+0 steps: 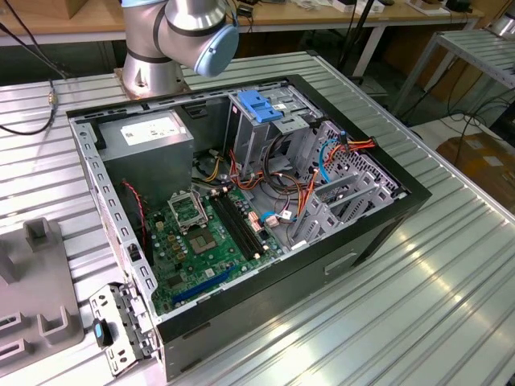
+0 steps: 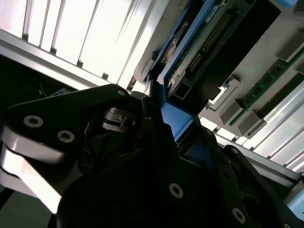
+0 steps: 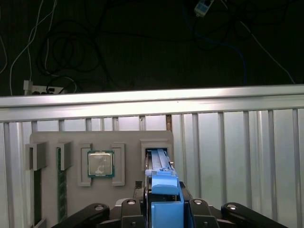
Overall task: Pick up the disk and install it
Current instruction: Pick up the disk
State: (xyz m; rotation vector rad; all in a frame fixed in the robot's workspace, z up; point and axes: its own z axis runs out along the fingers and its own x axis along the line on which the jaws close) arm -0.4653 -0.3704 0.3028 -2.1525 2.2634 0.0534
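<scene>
On the slatted aluminium table (image 1: pixel 451 305) sits an open PC case (image 1: pixel 265 322), side panel off, w/ the arm (image 1: pixel 181 32) rising at its far side in the exterior view. Inside the case are the motherboard (image 1: pixel 193 249), the PSU (image 1: pixel 153 133) and a metal drive cage (image 1: pixel 265 137) topped w/ a blue plate (image 1: pixel 259 107). A grey fixture tray (image 1: pixel 40 297) lies at the exterior view's left, well apart from the cage.

In the first wrist view the disk (image 3: pixel 164 190) stands on edge at one tray slot, near a CPU (image 3: pixel 100 164) and RAM sticks (image 3: pixel 59 190) in their own recesses. The gripper (image 3: pixel 165 211) is clamped on the disk's blue bracket, tight on both sides w/ no gap. The second wrist view shows the same hold, w/ the disk's circuit board & connector in sight. Can't tell if the disk is clear of the slot.
</scene>
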